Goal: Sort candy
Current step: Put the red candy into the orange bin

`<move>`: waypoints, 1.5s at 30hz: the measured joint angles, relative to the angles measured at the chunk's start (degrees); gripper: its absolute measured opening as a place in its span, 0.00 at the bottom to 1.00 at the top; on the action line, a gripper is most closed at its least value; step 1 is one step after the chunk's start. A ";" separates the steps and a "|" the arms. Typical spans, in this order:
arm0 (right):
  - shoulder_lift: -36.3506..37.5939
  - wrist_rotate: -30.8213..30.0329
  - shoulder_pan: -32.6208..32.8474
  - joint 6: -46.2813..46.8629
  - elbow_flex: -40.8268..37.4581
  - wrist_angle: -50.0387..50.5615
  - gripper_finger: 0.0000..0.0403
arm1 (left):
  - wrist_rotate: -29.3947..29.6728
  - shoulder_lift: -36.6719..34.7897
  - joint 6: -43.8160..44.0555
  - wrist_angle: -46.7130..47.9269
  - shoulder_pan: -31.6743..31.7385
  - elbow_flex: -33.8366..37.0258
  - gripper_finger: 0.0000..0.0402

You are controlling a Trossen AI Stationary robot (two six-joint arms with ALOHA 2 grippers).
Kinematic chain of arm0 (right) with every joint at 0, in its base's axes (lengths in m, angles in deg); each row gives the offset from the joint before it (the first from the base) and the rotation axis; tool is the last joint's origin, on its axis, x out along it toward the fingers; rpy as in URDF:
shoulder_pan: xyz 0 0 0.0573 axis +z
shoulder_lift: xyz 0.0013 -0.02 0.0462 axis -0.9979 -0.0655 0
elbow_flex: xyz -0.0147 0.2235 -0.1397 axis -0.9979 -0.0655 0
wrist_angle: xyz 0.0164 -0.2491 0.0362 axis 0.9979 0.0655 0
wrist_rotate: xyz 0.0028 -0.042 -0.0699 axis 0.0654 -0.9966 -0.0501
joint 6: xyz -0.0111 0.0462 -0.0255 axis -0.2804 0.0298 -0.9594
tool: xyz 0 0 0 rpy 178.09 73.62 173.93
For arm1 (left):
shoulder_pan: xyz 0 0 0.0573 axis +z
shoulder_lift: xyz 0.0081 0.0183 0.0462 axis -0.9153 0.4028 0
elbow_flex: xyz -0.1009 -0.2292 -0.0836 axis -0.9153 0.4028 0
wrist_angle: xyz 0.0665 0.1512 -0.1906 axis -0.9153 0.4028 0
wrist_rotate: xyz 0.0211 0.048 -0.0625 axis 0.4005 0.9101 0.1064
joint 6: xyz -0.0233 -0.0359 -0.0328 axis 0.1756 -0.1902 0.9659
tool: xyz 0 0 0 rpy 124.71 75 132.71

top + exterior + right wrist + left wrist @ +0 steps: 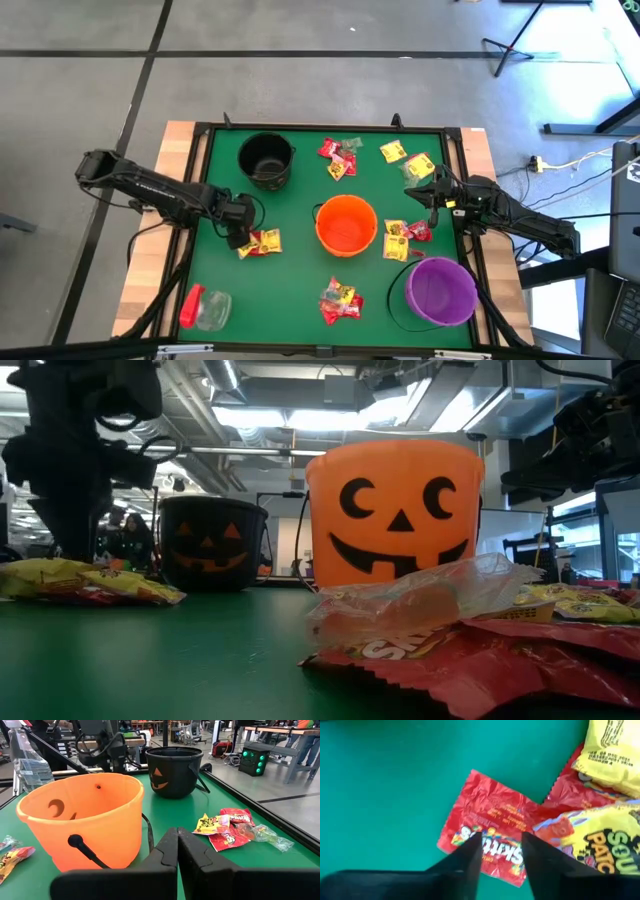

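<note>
Small wrapped candy packets lie flat in several clusters on the green table (300, 290). My left gripper (238, 228) is open and points down at the left-hand cluster (262, 242). In the left wrist view its gripper (501, 845) has a fingertip on either side of a red Skittles packet (492, 820). Yellow packets (605, 840) lie beside that one. My right gripper (177, 840) is shut on nothing. It hangs above the table (432, 195), right of the orange bucket (346, 225). My left gripper comes at the red Skittles packet from above, with its fingers (470, 852) spread over the packet's printed end (495, 850). The packet lies flat on the table. Whether the fingertips touch it, I cannot tell.
A black bucket (266, 158) stands at the far left and a purple bucket (440, 290) at the near right. A red-capped clear jar (205, 308) lies at the near left. More candy lies at the far side (340, 158), by the right gripper (405, 238) and near the front (340, 300).
</note>
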 joint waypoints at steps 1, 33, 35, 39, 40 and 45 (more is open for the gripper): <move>0.01 0.00 0.00 0.02 0.00 -0.02 0.00 | 0.02 0.00 0.08 -0.74 0.00 0.69 0.38; 0.00 0.00 -0.02 0.01 0.00 0.04 0.00 | 2.17 -0.03 3.93 -7.93 1.59 7.23 0.01; 0.00 0.00 0.00 0.02 0.00 0.07 0.00 | 2.82 0.12 2.95 -6.86 1.61 6.14 0.00; 0.00 0.01 0.00 0.01 0.00 0.07 0.00 | 4.18 0.13 0.81 -5.07 1.61 2.50 0.00; 0.00 0.02 0.00 0.01 0.00 0.08 0.00 | 4.30 0.11 0.28 -4.62 1.61 1.64 0.00; 0.00 0.00 0.00 0.01 0.00 0.20 0.00 | 4.90 0.05 0.88 -3.30 1.79 0.05 0.00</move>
